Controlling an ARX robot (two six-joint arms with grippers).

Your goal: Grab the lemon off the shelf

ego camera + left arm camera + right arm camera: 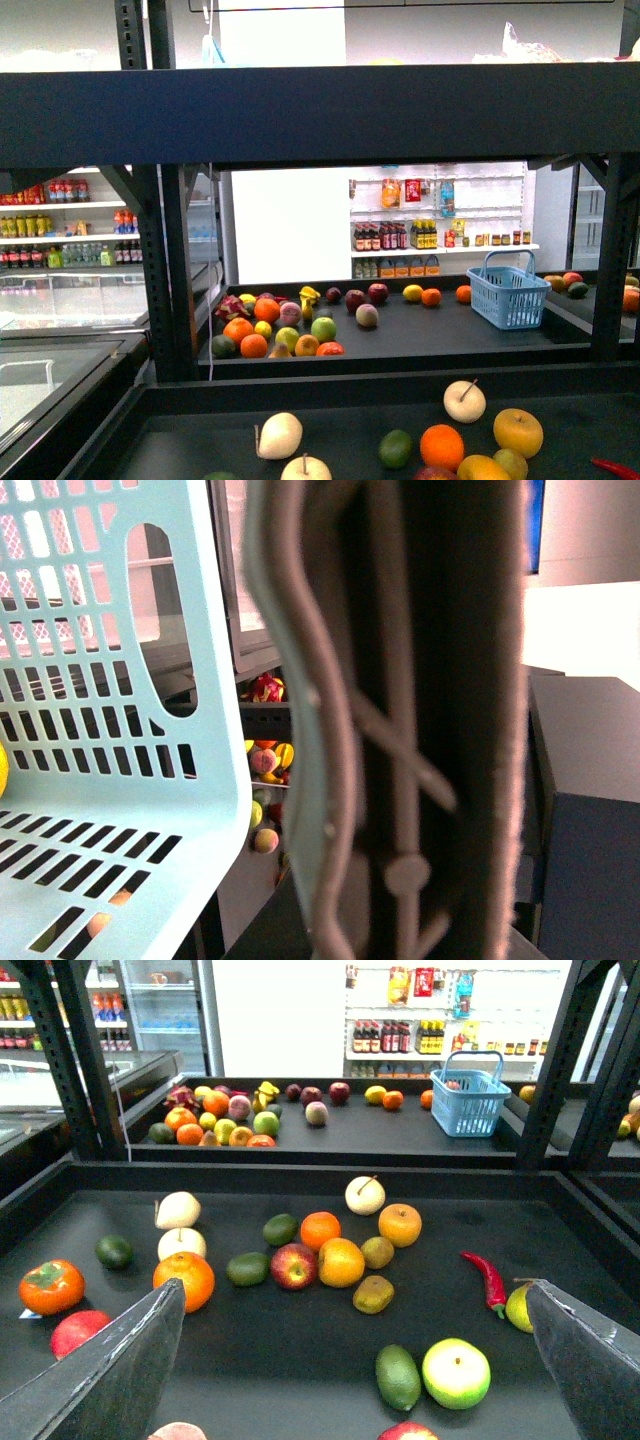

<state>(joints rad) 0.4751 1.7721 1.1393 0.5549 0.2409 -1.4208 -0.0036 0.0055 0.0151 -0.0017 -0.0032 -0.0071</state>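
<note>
Right wrist view: two dark grey fingers (120,1370) sit closest to the lens, one at each lower corner of the frame. The right tool (352,1285) is spread wide with nothing between the fingers. It hangs above the front of the shelf's (300,1360) near deck, camera angled down and forward across the fruit.

Left wrist view: a blurred dark finger (430,710) fills the middle, very close. A pale blue basket (120,730) stands just beside it. Cannot tell if the left tool is wide, narrow or gripping. Neither arm shows in the front view.

Lemon (518,1308): on the near deck, towards its right side, just beside a red chili (487,1278). It is apart from the main cluster of apples and oranges. The right-hand finger covers about half of it. The visible part is smooth, yellow with a slight green tinge. It is out of frame in the front view.

Orientation: a small tapered nub shows on the end facing away from the wrist camera. Long axis seems to run front to back on the deck, but I cannot be sure as half of it is hidden.

A second blue basket (510,292) stands on the far deck with more fruit.
</note>
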